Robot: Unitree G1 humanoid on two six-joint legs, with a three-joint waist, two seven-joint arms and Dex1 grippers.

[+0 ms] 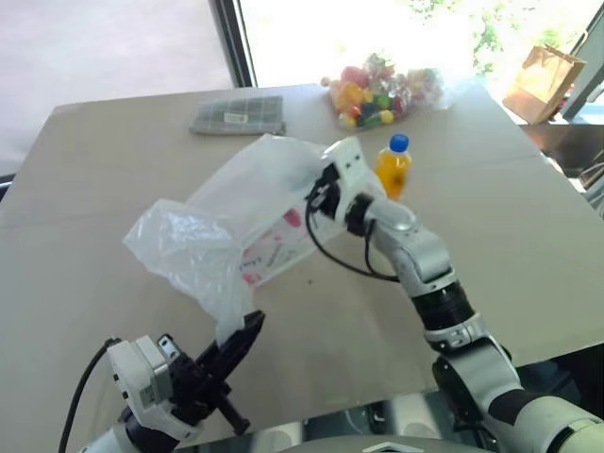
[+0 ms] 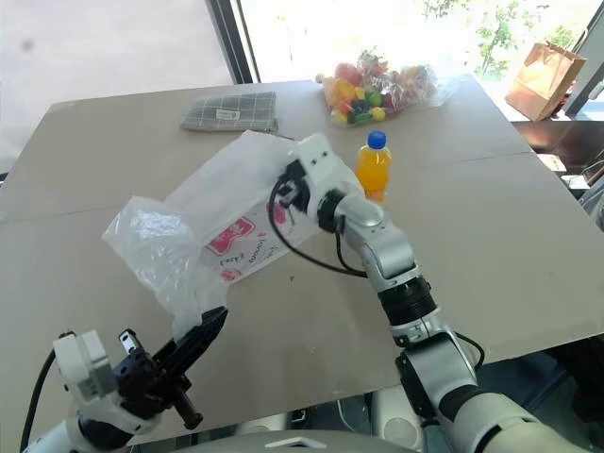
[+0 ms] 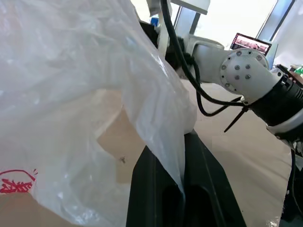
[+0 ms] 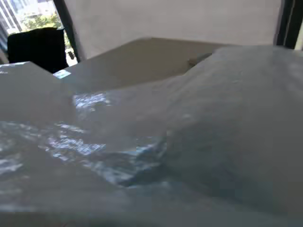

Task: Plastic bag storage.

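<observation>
The plastic bag [image 1: 236, 212], thin, translucent white with red print, hangs above the table [image 1: 94, 283], stretched between both grippers. My left gripper [image 1: 251, 326] is near the table's front edge, shut on the bag's lower tail. In the left wrist view the film [image 3: 71, 94] is pinched between the two black fingers [image 3: 151, 189]. My right gripper [image 1: 316, 203] is higher and further back, at the bag's upper right edge, closed on it with its fingers mostly wrapped in film. In the right wrist view the bag's film [image 4: 189, 142] lies directly in front of the camera.
An orange bottle [image 1: 394, 168] with a blue cap stands just behind my right wrist. A clear bag of colourful sweets [image 1: 382, 90] and a folded grey checked cloth [image 1: 238, 115] lie at the table's far edge. A brown paper bag [image 1: 545, 83] stands beyond the table at the far right.
</observation>
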